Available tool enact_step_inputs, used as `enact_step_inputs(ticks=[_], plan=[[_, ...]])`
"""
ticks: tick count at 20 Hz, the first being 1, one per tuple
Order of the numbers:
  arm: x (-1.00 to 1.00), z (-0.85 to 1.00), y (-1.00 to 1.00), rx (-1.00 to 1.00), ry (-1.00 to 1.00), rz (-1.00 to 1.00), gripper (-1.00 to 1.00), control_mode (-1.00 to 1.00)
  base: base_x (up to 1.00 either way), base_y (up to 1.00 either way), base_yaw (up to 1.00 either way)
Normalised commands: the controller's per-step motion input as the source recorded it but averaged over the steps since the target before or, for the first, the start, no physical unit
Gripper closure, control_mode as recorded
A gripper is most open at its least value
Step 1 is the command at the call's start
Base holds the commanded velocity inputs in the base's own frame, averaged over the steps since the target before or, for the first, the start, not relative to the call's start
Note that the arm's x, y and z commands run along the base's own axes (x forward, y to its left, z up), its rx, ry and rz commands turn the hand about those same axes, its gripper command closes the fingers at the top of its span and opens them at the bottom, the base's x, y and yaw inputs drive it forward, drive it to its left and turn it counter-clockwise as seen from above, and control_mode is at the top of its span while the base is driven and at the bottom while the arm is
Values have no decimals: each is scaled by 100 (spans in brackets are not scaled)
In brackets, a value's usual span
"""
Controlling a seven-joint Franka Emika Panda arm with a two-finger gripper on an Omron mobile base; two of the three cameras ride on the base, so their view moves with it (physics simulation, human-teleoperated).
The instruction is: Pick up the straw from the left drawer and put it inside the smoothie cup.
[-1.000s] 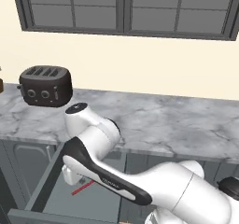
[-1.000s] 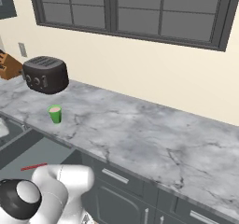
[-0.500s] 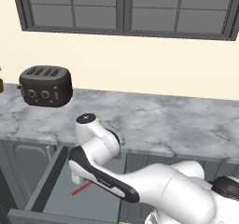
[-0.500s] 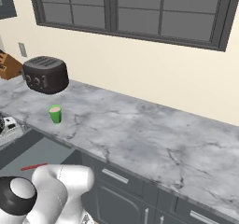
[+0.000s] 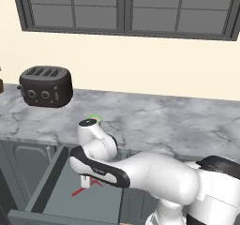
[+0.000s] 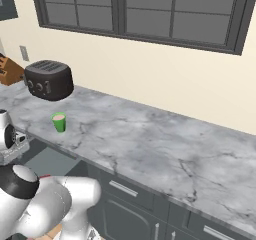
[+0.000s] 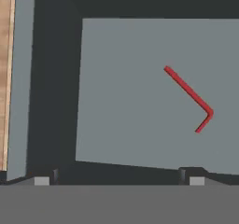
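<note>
Hand view looks down into the open left drawer [image 7: 126, 92], where one straw [image 7: 190, 97] lies flat on the bare grey bottom, its long leg slanting and its short bent tip hooked back, off toward the right side. The gripper [image 7: 119, 178] hangs above the drawer with its two dark fingertips [image 7: 42, 178] set wide apart and nothing between them, a stance that reads as a descent lined up for a grasp, though the straw sits well to one side of the gap and the hand would have to shift across. Left base view shows the white arm folded low over the drawer [image 5: 65, 191], the red straw [image 5: 84, 189] partly behind it. On the marble counter [image 6: 150, 134] in the right base view stands a single smoothie cup [image 6: 59, 122], upright and open-topped, presumably waiting to receive the straw, near one black toaster [image 6: 48, 79] by the wall. A wooden knife block [image 6: 9, 70] sits at the far left
</note>
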Motion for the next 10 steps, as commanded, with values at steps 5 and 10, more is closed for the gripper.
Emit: enact_step_inputs(ticks=[5,10], plan=[[0,-19,38,-12,11,24,-100,-100,0,0,0],[16,-32,17,-1,0,28,-100,-100,0,0,0]])
